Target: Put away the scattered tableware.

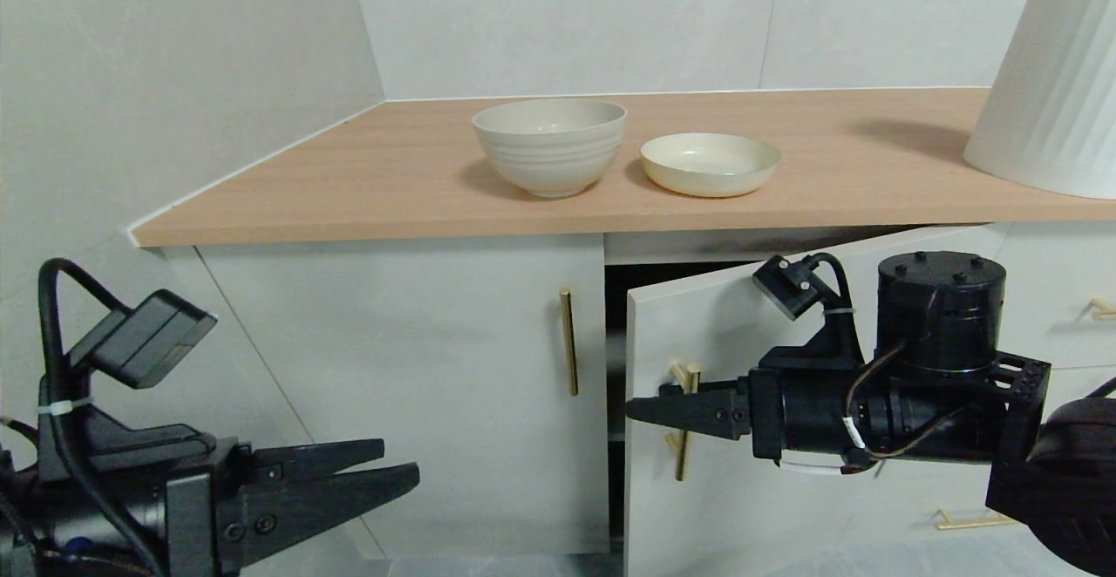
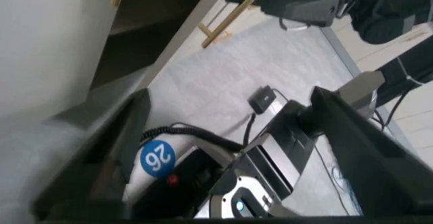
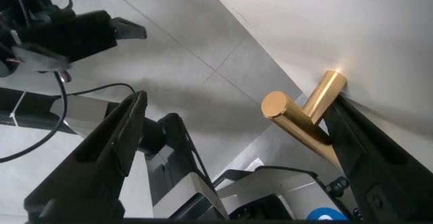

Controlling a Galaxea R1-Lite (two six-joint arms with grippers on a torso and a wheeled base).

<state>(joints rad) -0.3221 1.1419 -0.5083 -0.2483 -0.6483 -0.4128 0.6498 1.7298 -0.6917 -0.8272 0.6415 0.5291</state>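
Right gripper (image 1: 641, 410) apart around the cabinet door handle (image 1: 682, 459); left gripper (image 1: 399, 461) apart, near left; bowl (image 1: 549, 145) and dish (image 1: 709, 163) on bench (image 1: 349, 185).

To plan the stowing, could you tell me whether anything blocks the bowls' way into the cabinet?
The white cabinet door with the gold bar handle is only ajar, covering most of the opening under the ribbed cream bowl and shallow cream dish.

The lampshade (image 1: 1051, 80) runs off the edge; the cabinet interior (image 1: 617, 315) is dark.

Head view forward and down at cabinet (image 1: 410, 368), wrist views close, floorward, sharing the door handle (image 3: 298, 122)
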